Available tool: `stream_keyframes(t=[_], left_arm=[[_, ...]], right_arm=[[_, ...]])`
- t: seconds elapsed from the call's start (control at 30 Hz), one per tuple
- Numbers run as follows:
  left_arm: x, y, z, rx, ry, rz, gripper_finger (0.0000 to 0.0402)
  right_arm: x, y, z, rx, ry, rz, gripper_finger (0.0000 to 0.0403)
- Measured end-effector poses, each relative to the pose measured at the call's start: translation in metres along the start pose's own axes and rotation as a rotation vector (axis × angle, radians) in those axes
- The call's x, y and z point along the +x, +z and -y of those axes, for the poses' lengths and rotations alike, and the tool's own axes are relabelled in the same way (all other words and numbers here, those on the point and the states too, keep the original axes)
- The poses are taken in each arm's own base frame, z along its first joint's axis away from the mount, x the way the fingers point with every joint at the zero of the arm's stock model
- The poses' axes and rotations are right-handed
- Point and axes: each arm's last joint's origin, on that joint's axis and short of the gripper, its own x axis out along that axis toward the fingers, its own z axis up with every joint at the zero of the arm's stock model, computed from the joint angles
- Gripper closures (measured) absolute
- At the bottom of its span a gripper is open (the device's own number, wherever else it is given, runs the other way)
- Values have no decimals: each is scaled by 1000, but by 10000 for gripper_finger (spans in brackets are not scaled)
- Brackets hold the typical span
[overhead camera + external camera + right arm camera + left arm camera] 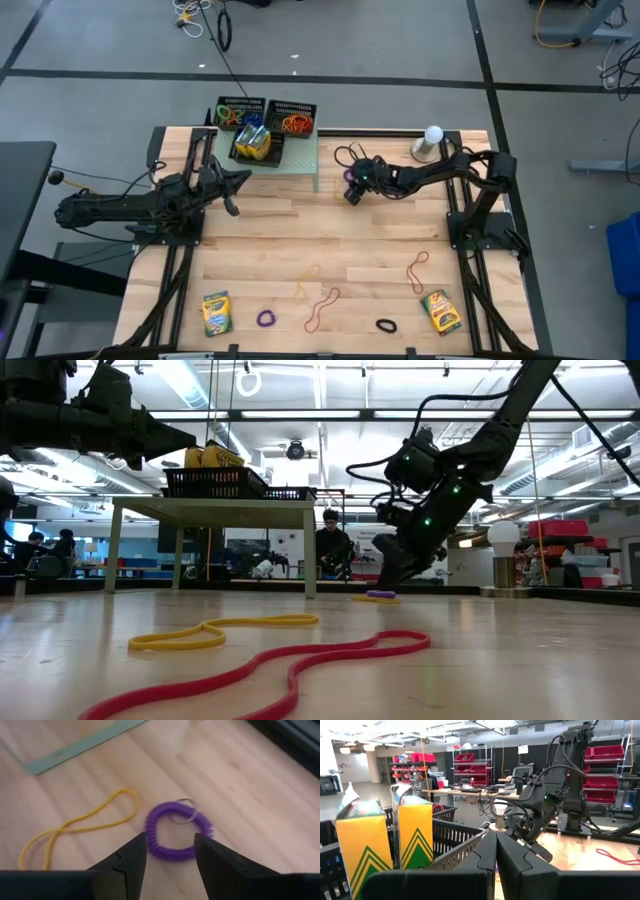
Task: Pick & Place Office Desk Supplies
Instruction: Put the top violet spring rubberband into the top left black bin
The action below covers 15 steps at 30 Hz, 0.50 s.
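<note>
Right gripper (170, 852) poised over a purple coil loop (177, 832)
Its fingers are spread, straddling the loop lying on the table (260, 225) beside a yellow band (75, 827); light, springy and soft, probably best pinched across one side of the ring. Left gripper (495, 855) is pressed together by the mesh trays (265, 115)

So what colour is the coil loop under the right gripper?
Purple coil loop, clearest in the right wrist view.

Purple coiled band (177, 832), yellow rubber band (75, 827), yellow-and-green chevron crayon boxes (415, 832), possibly pale-green riser (300, 160).
</note>
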Motion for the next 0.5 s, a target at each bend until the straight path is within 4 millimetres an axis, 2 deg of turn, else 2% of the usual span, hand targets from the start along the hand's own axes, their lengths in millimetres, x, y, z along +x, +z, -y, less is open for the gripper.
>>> stream_keyframes(t=[0.3, 0.5], left_arm=[[0, 1, 0, -68, 0, 7, 389], [0, 3, 0, -108, -5, 34, 389]], right_arm=[[7, 0, 27, 294, -92, -16, 229], [8, 2, 32, 340, -63, -4, 242]])
